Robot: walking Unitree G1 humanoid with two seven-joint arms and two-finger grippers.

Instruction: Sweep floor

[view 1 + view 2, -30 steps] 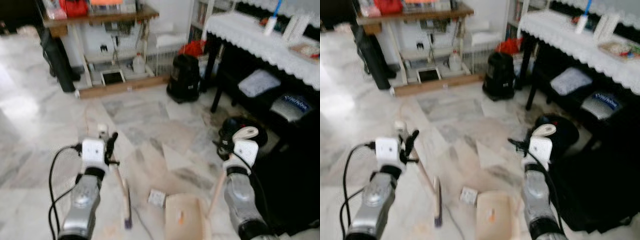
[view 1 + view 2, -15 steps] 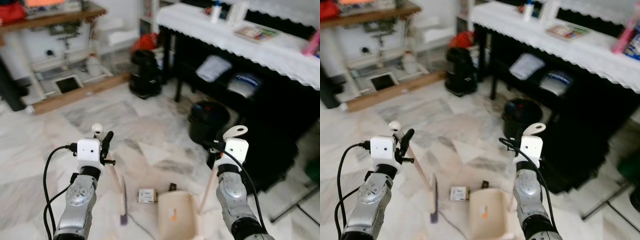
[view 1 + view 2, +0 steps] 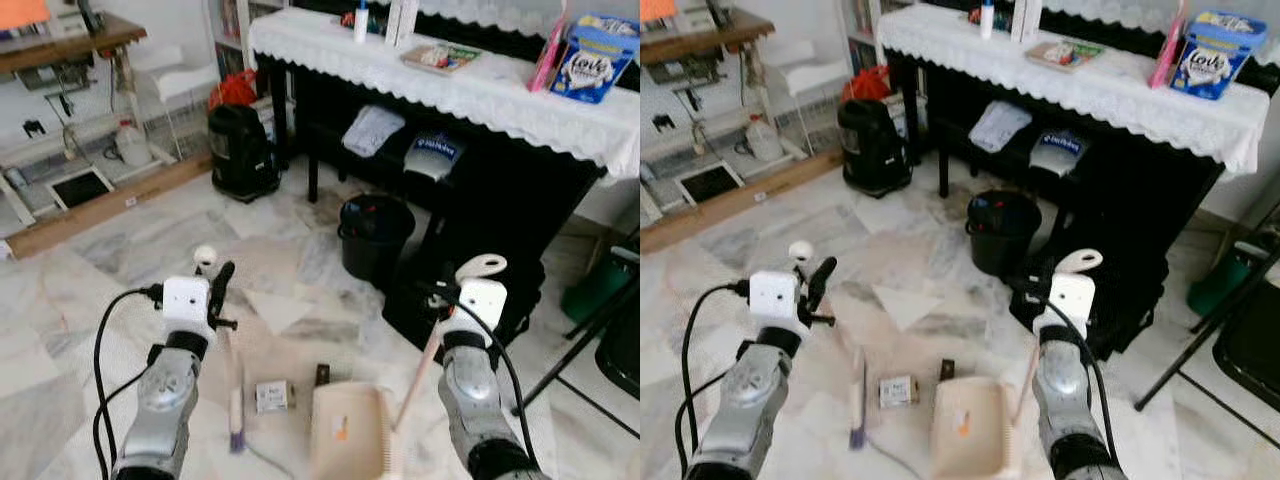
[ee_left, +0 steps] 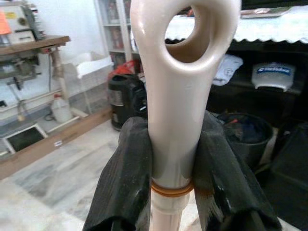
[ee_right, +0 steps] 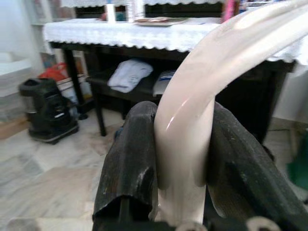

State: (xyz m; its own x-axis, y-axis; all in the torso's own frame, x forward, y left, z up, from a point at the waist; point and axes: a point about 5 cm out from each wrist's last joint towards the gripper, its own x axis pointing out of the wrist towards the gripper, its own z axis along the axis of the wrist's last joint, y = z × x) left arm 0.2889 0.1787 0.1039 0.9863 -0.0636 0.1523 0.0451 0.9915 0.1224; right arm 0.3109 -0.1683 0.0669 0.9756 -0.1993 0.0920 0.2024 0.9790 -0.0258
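My left gripper (image 3: pixel 212 292) is shut on the cream broom handle (image 4: pixel 175 110), just under its ringed top end. The broom runs down to its brush head (image 3: pixel 236 405) on the marble floor. My right gripper (image 3: pixel 456 297) is shut on the dustpan's curved cream handle (image 5: pixel 192 125). The cream dustpan (image 3: pixel 345 437) rests on the floor between my arms. A small white packet (image 3: pixel 268 396) and a small dark scrap (image 3: pixel 322 375) lie on the floor between the brush head and the dustpan.
A black bin (image 3: pixel 375 235) stands just ahead, beside a black table with a white lace cloth (image 3: pixel 450 85). A black vacuum cleaner sits further back. Black chair legs (image 3: pixel 590 340) cross the right side. Wooden shelving (image 3: pixel 70 190) is at the far left.
The whole view has swung to the right, so the table and bin now sit ahead; the camera moved. Both grippers keep their hold on the broom and the dustpan.
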